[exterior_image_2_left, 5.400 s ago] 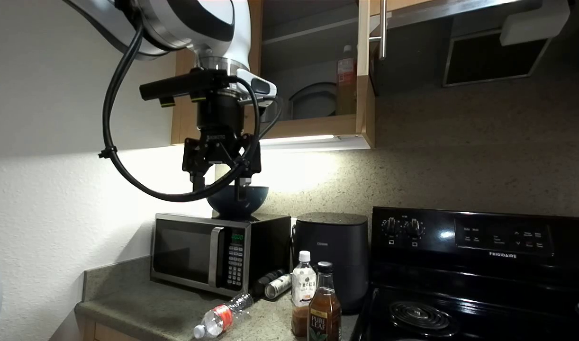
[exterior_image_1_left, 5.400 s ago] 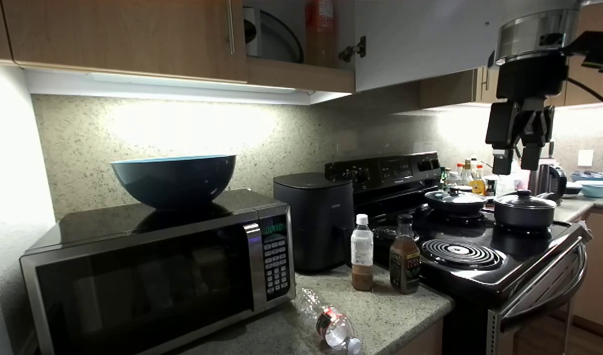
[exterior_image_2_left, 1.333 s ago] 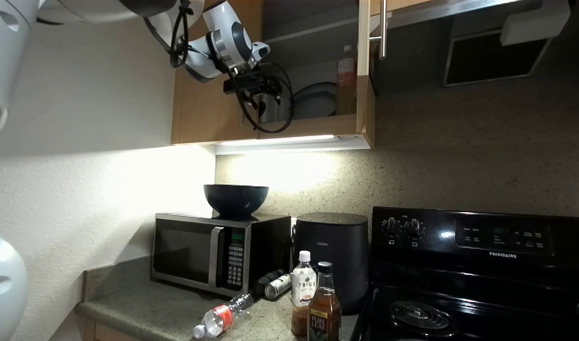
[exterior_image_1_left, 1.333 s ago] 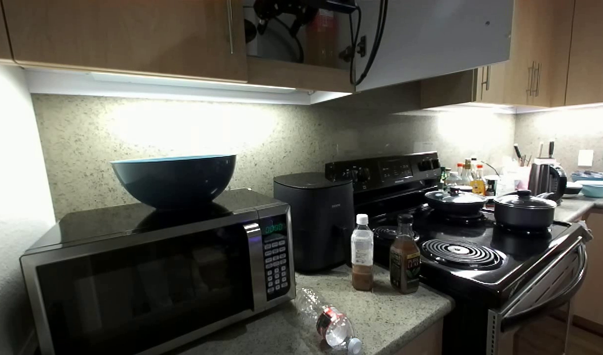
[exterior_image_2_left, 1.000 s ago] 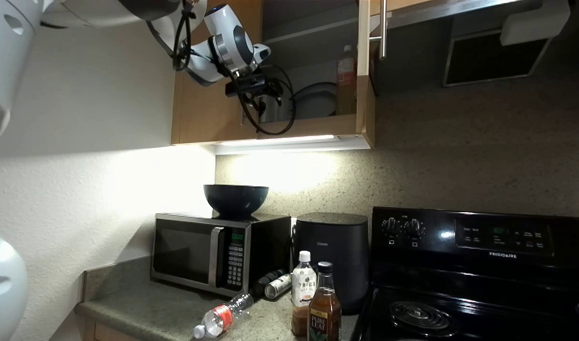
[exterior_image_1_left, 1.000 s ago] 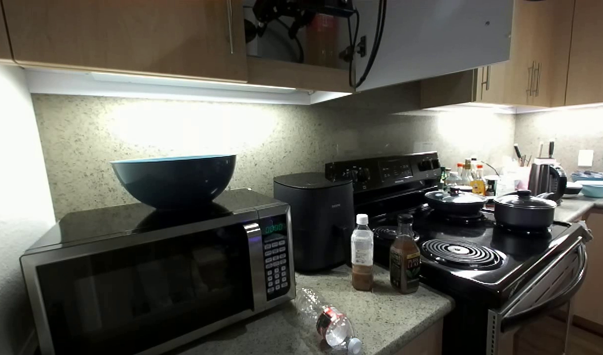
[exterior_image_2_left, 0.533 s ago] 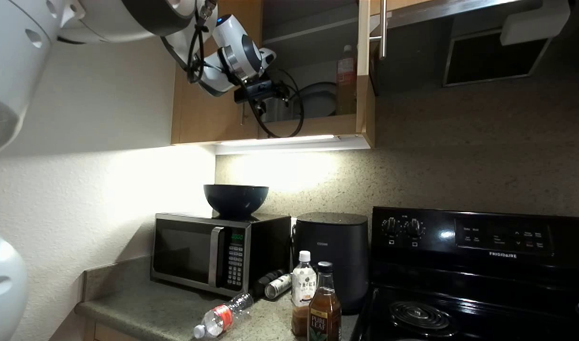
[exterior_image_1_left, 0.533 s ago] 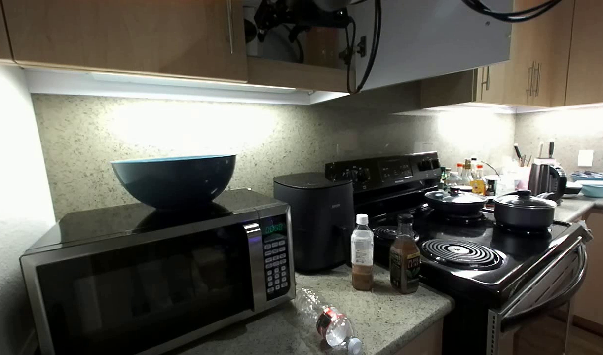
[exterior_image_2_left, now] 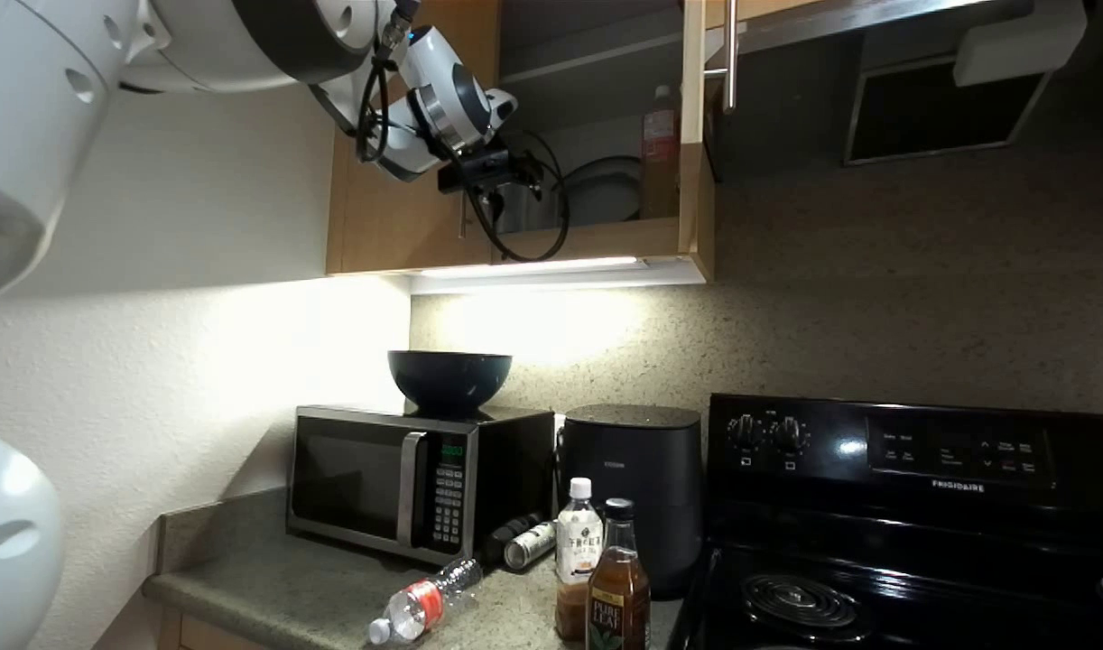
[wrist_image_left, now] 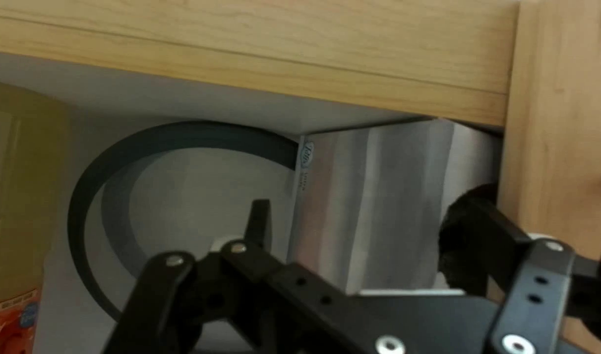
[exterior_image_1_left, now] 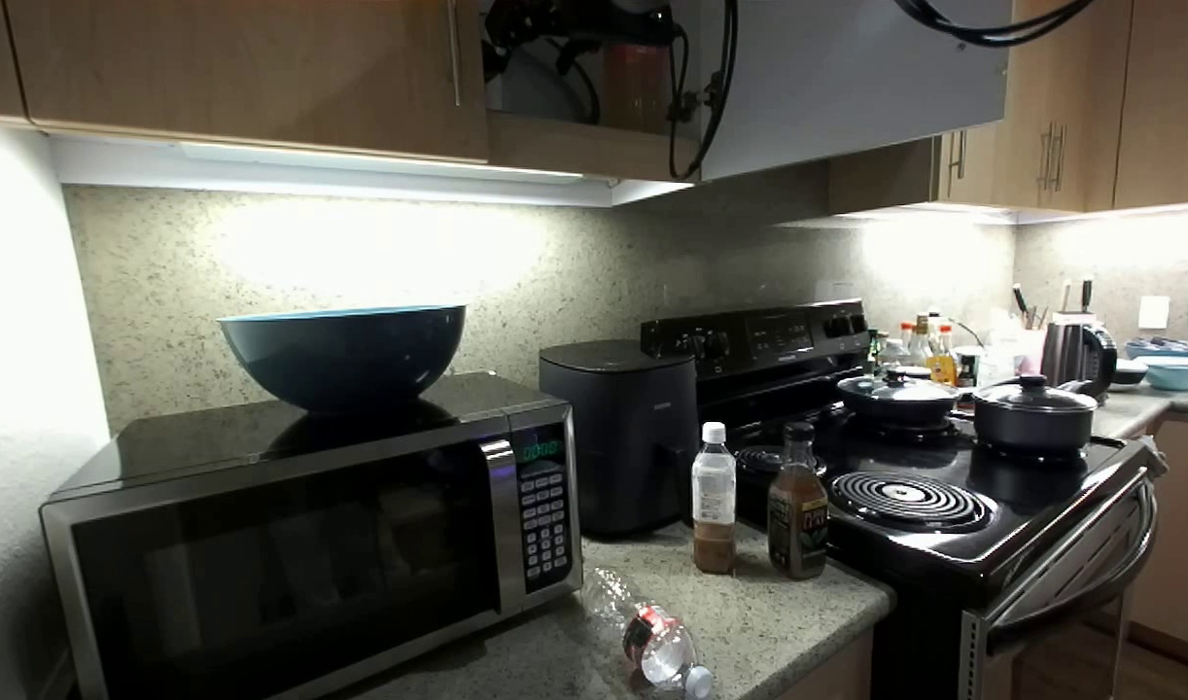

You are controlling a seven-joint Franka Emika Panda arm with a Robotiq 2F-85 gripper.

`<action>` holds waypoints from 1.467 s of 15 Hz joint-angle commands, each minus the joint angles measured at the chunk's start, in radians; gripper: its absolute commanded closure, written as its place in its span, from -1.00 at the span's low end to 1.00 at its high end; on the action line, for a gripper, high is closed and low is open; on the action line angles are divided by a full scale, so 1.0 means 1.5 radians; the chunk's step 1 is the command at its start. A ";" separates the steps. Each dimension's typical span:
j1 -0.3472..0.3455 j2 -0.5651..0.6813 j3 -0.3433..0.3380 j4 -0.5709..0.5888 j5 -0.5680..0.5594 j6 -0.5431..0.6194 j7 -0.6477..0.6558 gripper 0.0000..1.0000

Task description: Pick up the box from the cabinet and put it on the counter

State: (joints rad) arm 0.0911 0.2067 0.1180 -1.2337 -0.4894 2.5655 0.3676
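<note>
The box (wrist_image_left: 379,187), striped grey, white and dull pink, stands inside the open cabinet (exterior_image_2_left: 597,242). It has a dark round patch on its right side in the wrist view. In an exterior view a pale strip of the box (exterior_image_1_left: 497,94) shows below my gripper. My gripper (wrist_image_left: 369,216) is open at the cabinet opening. One finger is left of the box, the other lies over the dark patch; I cannot tell whether either touches. My gripper (exterior_image_2_left: 517,191) is partly hidden by its cable in an exterior view. The counter (exterior_image_1_left: 750,622) is speckled beige-grey.
A dark-rimmed round plate (wrist_image_left: 192,135) and a red-labelled bottle (exterior_image_2_left: 660,149) stand in the cabinet by the box. The cabinet door (exterior_image_1_left: 847,78) hangs open. Below are a microwave (exterior_image_2_left: 353,469) with a bowl (exterior_image_2_left: 449,379), a black appliance (exterior_image_2_left: 633,487), bottles (exterior_image_2_left: 616,587) and a stove (exterior_image_1_left: 944,544).
Since about five seconds ago, the arm has gone from hanging down in front of the cabinet to reaching into its opening. In the last half second the gripper has shifted slightly left in both exterior views.
</note>
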 commanded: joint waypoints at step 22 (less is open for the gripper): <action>0.034 0.022 -0.039 0.053 -0.003 -0.059 0.068 -1.00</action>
State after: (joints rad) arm 0.1352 0.2177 0.0617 -1.1959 -0.4895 2.4880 0.4438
